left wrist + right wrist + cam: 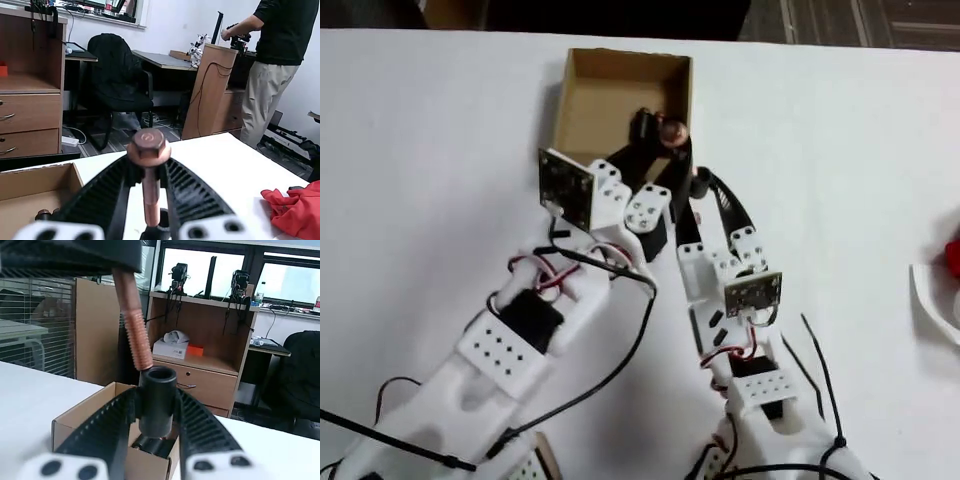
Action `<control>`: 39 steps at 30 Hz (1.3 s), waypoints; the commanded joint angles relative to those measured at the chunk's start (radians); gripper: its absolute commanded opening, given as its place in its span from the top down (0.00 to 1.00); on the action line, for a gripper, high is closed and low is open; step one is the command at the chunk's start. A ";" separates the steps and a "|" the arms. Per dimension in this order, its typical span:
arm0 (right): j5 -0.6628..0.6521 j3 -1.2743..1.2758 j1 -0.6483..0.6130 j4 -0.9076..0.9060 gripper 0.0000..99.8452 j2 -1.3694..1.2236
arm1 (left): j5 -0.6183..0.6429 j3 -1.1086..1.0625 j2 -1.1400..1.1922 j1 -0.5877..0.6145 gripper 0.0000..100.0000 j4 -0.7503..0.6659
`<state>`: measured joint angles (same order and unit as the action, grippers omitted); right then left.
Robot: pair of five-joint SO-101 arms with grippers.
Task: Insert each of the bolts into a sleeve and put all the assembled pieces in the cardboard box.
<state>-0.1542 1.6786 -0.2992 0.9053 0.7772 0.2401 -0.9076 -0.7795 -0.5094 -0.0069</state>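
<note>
Bolt-to-sleeve alignment above the surface, near its far edge, at the cardboard box (pixel 605 105). In the left claw (pixel 148 170), clenched just under the hex head: the copper bolt (pixel 149 192), threaded end hanging down. In the right claw (pixel 156 412), likewise clenched: the dark sleeve (pixel 157 400), held upright, bore open upward. Bolt tip at the sleeve's rim, slightly off the bore's centre; cannot tell whether touching. Long axes not in line: bolt tilted against the upright sleeve. Calls, by judgement, for squaring the bolt over the bore, then lowering it along the sleeve's axis. Left claw nearer the box, over its near corner. On the box floor, a dark piece (pixel 150 442).
</note>
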 commanded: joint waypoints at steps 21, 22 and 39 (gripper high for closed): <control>-0.008 -0.009 -0.005 -0.024 0.98 -0.007 | 0.000 0.216 0.161 -0.055 0.98 0.058; -0.008 -0.009 -0.005 -0.022 0.98 -0.007 | 0.000 0.216 0.161 -0.055 0.98 0.058; -0.008 -0.018 -0.005 -0.079 0.98 -0.012 | -0.074 0.248 0.110 0.005 0.98 0.137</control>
<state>-0.1542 1.6724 -0.3007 0.8393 0.7664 0.2110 -0.7112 -0.6229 -0.5340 0.0852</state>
